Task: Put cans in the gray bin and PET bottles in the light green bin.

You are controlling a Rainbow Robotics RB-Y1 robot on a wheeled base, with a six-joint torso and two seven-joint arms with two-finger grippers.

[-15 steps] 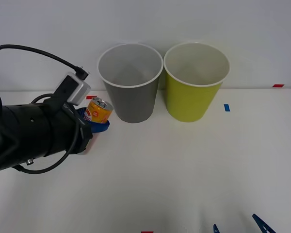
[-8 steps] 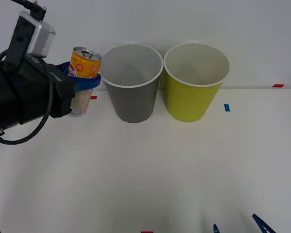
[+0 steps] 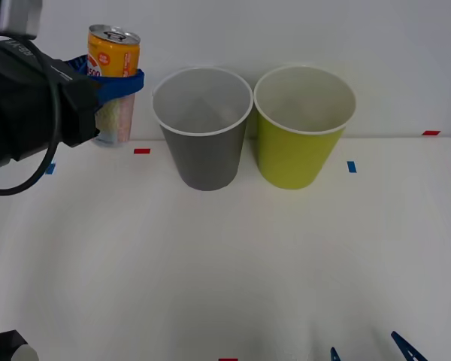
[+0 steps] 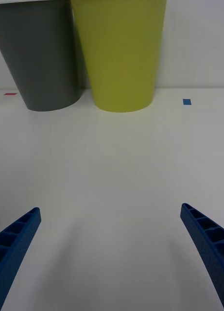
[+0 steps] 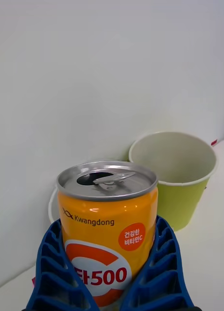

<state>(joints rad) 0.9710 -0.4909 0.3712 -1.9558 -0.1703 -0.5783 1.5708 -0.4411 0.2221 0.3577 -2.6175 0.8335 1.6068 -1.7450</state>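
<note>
Left end effector (image 3: 114,84) hugs the small orange drink can (image 3: 113,54), lifted up high.
Next, it must move over the dark gray round bin (image 3: 203,128) and let go; right end effector (image 4: 112,257) waits, wide apart.

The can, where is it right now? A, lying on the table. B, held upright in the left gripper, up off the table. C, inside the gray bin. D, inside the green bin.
B: the left gripper is shut on the can, holding it upright above the table, to the left of the gray bin; the green bin stands beyond that.
</note>
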